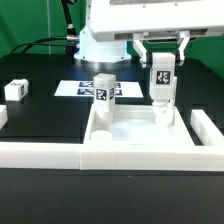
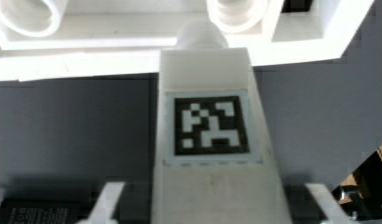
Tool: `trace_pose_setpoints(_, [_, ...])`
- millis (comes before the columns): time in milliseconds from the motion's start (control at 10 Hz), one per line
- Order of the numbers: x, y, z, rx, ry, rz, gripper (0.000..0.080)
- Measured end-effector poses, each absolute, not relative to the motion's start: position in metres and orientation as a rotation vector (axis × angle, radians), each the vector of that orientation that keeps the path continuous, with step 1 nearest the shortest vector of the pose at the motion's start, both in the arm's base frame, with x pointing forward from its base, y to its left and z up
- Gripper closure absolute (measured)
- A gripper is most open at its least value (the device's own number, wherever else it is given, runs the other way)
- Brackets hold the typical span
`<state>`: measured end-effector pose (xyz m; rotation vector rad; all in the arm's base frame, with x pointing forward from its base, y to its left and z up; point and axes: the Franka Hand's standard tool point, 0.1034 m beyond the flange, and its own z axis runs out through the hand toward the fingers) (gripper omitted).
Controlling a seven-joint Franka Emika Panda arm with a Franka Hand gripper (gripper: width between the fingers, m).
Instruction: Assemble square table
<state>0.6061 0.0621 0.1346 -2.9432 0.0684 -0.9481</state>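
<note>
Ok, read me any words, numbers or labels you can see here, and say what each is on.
No words, numbers or brand names can be read anywhere.
Gripped leg: black-and-white square tag, a pattern, not text.
Standing leg: same kind of tag.
Leg at the exterior view's left: tag too small to make out.
Marker board: printed tags only, no lettering.

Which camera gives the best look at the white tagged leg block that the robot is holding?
The wrist view: the white plastic leg block fills the picture, its black-and-white tag large. The exterior view shows it small, upright in the end effector, over the white square slab.
</note>
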Motion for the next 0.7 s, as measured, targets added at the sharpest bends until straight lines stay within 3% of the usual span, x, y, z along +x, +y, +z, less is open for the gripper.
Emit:
trace_pose_setpoints(300, [0.612, 0.085, 0.105, -2.956, 0.089, -0.913, 0.0506])
trace_pose_setpoints(700, [0.611, 0.088, 0.101, -2.958, 0.079, -0.916, 0.0506])
